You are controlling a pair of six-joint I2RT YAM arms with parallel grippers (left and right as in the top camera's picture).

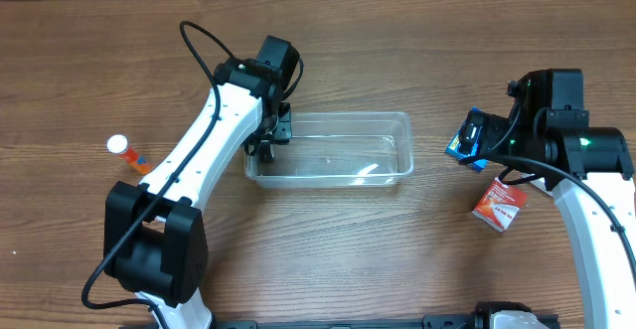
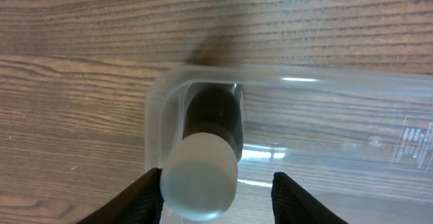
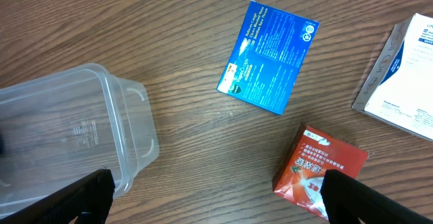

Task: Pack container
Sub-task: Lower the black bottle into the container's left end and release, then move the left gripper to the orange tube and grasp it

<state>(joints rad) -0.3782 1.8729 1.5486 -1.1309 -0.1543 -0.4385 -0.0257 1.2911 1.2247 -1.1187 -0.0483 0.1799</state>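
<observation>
The clear plastic container (image 1: 343,155) lies at the table's middle. My left gripper (image 1: 268,142) hangs over its left end. In the left wrist view the container's (image 2: 325,129) left corner holds a dark bottle with a white cap (image 2: 203,173). The bottle sits between my left gripper's (image 2: 216,178) open fingers: the cap touches the left finger, and a gap separates it from the right finger. My right gripper (image 3: 220,187) is open wide and empty, above bare table between the container's right end (image 3: 74,126) and a red box (image 3: 318,170).
A blue box (image 3: 267,58) and a white box (image 3: 399,82) lie beyond the red box (image 1: 499,206) at the right. The blue box (image 1: 463,142) is partly under my right arm. An orange bottle with a white cap (image 1: 124,151) lies at the far left.
</observation>
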